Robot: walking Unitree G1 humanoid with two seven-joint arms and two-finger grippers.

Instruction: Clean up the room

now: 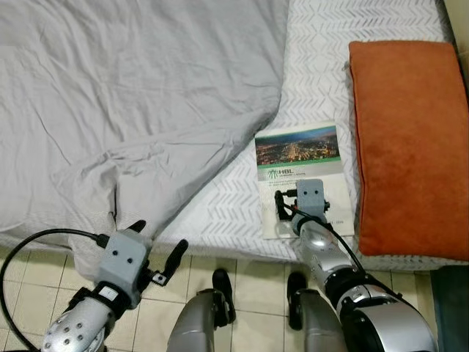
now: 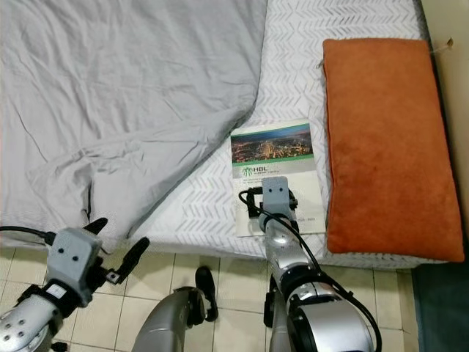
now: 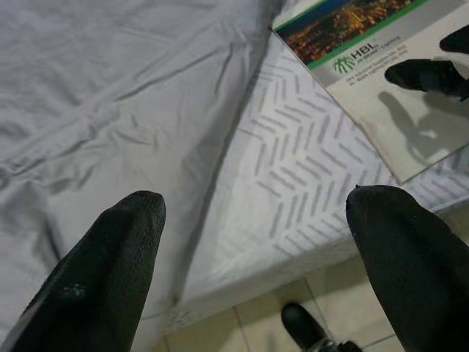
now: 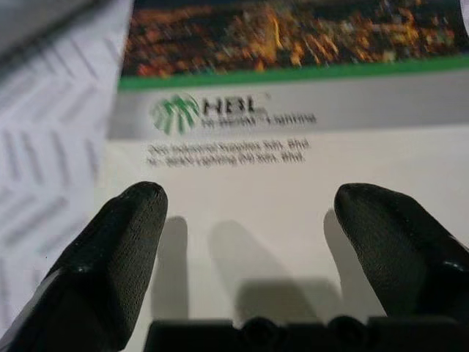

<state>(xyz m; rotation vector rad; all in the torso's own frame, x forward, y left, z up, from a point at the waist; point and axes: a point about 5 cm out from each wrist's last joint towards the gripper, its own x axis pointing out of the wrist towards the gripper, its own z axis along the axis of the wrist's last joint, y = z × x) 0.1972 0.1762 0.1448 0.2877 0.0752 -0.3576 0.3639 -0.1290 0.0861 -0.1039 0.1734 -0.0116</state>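
At the bottom of the left eye view the robot's own legs and dark feet stand on a tiled floor (image 1: 249, 282). At lower left the left gripper (image 1: 157, 249) hangs over the bed's edge with its two black fingers spread wide and nothing between them; the left wrist view shows the same wide gap, with grey sheet and patterned mattress beyond the fingertips (image 3: 121, 242).

Just right of centre, low in the frame, the right gripper (image 1: 282, 209) reaches onto the bed and sits over the lower part of a booklet (image 1: 300, 158). In the right wrist view its fingers (image 4: 117, 249) are well apart, one on each side of the white lower page, casting shadows on the paper; whether they touch it cannot be told.

The booklet lies flat on the white mattress (image 1: 315, 66) with its chevron pattern, near the bed's front edge. Its cover carries a night cityscape photo across the top, a green stripe below that, then a grey band with a green palm-like logo and the letters "HBL", and small text on white underneath.

Just beside it, along the right of the frame, lies a long orange cushion (image 1: 410, 139). A crumpled grey sheet (image 1: 132, 103) covers the upper left and centre of the bed, one corner drooping toward the floor.
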